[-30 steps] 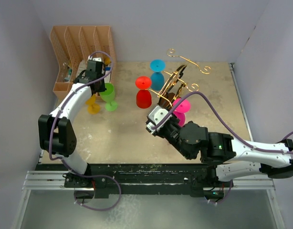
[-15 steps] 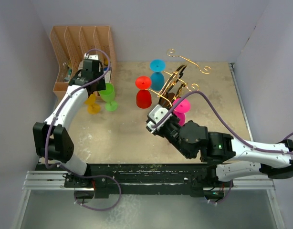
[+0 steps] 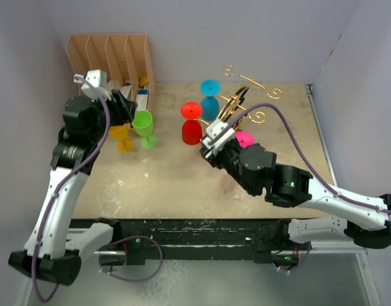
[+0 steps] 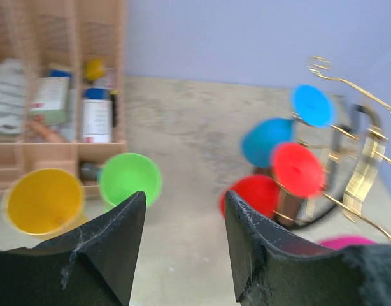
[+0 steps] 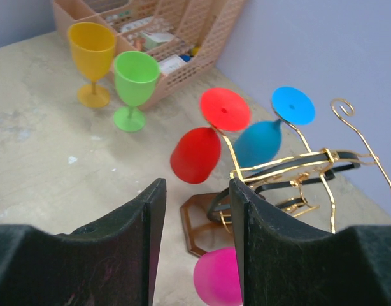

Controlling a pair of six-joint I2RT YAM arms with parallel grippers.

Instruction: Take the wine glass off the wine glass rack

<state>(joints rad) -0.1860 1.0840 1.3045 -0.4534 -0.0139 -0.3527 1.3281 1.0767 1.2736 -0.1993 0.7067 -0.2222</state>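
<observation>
The right gripper (image 5: 197,185) has its jaws apart with nothing between them. It is aimed at the rack (image 5: 291,162) from the near side, and its fingers (image 5: 128,236) touch no glass. Just below and ahead of the jaws is the bowl of a pink glass (image 5: 218,277). From above, its foot shows against the rack's near arm, right beside the right wrist. Beyond it is the rack's dark wooden base (image 5: 205,223), and the gold wires rise from that base and end in curls. A red glass (image 5: 195,155) hangs on the rack's left side, foot up and bowl down, tilted toward the open table. A blue glass (image 5: 258,143) hangs the same way just behind it, farther from the arms. All three glasses are on the rack, which stands at the right rear of the table (image 3: 170,178). The left gripper (image 4: 184,201) is also spread open and empty. It is raised over the left rear of the table, well apart from the rack. Under it, a green glass (image 4: 130,178) and a yellow glass (image 4: 46,199) stand upright side by side on the table, the yellow one to the left. Both are just in front of the tan slotted organizer (image 3: 109,57), whose bins hold small boxes and other items.
</observation>
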